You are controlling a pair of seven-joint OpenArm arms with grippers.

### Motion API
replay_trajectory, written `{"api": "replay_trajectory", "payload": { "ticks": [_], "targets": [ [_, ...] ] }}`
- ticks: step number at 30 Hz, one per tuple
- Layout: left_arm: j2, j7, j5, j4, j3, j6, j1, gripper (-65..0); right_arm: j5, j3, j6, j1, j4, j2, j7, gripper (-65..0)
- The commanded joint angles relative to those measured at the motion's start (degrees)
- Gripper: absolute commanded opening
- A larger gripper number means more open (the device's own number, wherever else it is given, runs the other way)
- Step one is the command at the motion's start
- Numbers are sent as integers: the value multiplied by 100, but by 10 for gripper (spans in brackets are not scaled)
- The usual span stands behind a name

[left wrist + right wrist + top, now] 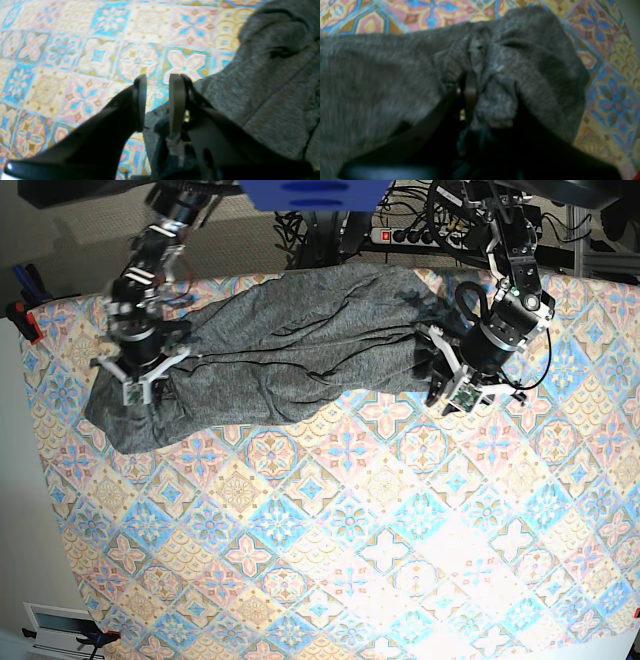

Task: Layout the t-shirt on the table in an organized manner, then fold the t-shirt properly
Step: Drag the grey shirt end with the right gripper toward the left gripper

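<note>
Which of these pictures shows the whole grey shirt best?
The base view: the t-shirt lies stretched across the table's far side. The wrist views show only close-up patches of fabric near each arm's jaws.

One t-shirt [280,350], one table [350,560], two pincers (left [157,100], right [470,100]).

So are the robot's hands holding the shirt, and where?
One is. The right gripper is pinched shut on a bunched fold of the t-shirt at one end. The left gripper hovers empty near the other end's edge.
</note>
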Motion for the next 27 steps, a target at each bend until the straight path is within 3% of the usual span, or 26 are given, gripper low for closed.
{"api": "replay_trajectory", "payload": {
  "ticks": [1,4,8,11,23,27],
  "targets": [
    [-27,-139,-90,118,-16,34,-43,-498,-81,-1,21,-33,117,-36,282,-650],
    [-27,-139,-90,118,-16,34,-34,-498,-653,-54,-154,-288,117,-79,1020,-650],
    [-27,-139,-81,109,-16,34,-34,-498,-995,-485,-963,-683,81,-72,1697,-650],
    [-27,-139,-81,109,-16,34,-26,-498,-1576,-792,-1420,-877,64,-54,2031,-650],
    [-27,-130,-81,100,-16,34,18,-497,-2973,-1293,-1544,-1220,81,-63,3086,-650],
    [-18,-130,-81,100,-16,34,62,-497,-3914,-1302,-2264,-1228,20,-72,3464,-650]
  ]
}}
